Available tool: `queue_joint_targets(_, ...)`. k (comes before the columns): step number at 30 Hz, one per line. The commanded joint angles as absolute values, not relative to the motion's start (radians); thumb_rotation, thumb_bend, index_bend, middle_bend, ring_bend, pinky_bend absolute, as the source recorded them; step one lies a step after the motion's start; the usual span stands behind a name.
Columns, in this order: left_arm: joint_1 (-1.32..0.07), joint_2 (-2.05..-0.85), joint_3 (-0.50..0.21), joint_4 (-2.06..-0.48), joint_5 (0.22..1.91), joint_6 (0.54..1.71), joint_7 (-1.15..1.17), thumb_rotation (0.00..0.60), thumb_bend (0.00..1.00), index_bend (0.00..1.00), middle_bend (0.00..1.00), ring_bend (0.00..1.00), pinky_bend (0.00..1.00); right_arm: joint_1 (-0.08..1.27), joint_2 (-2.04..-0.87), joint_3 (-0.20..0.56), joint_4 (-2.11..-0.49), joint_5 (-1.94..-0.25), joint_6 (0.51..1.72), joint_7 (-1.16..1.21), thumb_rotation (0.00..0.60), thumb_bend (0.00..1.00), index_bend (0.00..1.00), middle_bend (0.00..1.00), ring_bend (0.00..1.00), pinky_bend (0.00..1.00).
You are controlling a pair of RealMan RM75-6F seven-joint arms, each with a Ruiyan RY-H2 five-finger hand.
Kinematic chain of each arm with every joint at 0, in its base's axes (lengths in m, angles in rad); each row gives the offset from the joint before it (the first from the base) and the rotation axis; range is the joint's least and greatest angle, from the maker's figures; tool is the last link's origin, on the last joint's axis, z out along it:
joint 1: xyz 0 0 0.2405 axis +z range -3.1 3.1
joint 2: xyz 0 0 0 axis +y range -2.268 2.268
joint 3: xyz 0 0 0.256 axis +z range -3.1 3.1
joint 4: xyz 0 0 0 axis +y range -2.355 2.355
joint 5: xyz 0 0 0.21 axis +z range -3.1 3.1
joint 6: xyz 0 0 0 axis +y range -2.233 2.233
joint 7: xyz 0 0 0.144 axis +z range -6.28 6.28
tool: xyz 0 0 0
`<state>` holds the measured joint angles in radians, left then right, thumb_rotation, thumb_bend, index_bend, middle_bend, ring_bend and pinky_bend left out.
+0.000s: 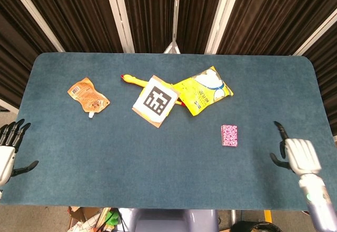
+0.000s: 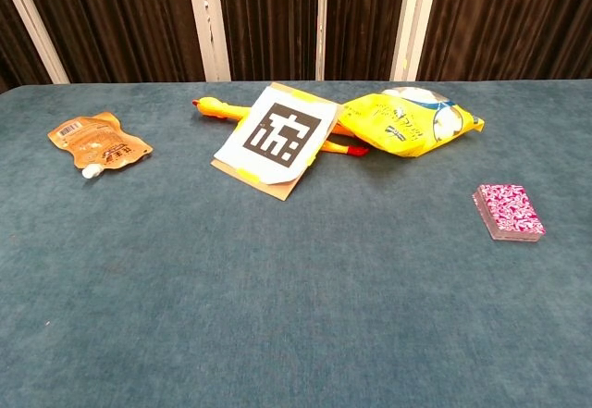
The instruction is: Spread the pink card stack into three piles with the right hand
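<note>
My right hand (image 1: 300, 155) hovers over the near right part of the table (image 1: 174, 179), to the right of the pink card stack (image 1: 229, 135) and a little nearer to me, well apart from it and touching nothing. It holds nothing; one finger and the thumb stick out toward the stack, while the rest look curled under the palm, though I cannot tell that for sure from above. The chest view does not show it at all.

The pink card stack lies flat as one neat pile on the blue cloth, nearer to me than the yellow snack bag (image 1: 202, 91) and slightly to the right of it, with clear cloth between them. In the chest view the stack (image 2: 509, 211) shows its patterned top and its pale edges squared up.

Left of the stack, past the bag, a card with a black-and-white marker (image 1: 155, 101) lies on top of a yellow rubber chicken (image 1: 129, 79), and the bag touches that card's right side. Farther left again, well apart from the stack, lies an orange spouted pouch (image 1: 88, 96).

My left hand (image 1: 7, 148) sits at the table's near left edge, farthest from the stack, fingers apart and empty.
</note>
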<state>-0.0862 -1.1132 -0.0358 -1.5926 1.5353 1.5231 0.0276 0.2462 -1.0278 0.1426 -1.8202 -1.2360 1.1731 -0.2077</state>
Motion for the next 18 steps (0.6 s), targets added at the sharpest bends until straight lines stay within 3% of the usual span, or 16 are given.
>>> queue_joint_targets(1,-0.086,-1.112,-0.036,-1.590,1.530,1.519,0.022,0.600,0.00,0.00,0.00,0.00,0.00,0.359,-1.041,0.174,-1.878,-1.071,1.052,-0.382,0.600,0.35,0.00,0.87,0.94,0.82)
queue_joint_targets(12,-0.090,-1.108,-0.032,-1.586,1.523,1.497,0.009,0.600,0.00,0.00,0.00,0.00,0.00,0.515,-1.163,0.193,-1.848,-0.791,1.001,-0.607,0.600,0.35,0.00,0.88,0.95,0.82)
queue_joint_targets(18,-0.095,-1.108,-0.031,-1.587,1.520,1.486,0.007,0.600,0.00,0.00,0.00,0.00,0.00,0.597,-1.211,0.168,-1.840,-0.668,1.008,-0.738,0.600,0.32,0.00,0.88,0.95,0.82)
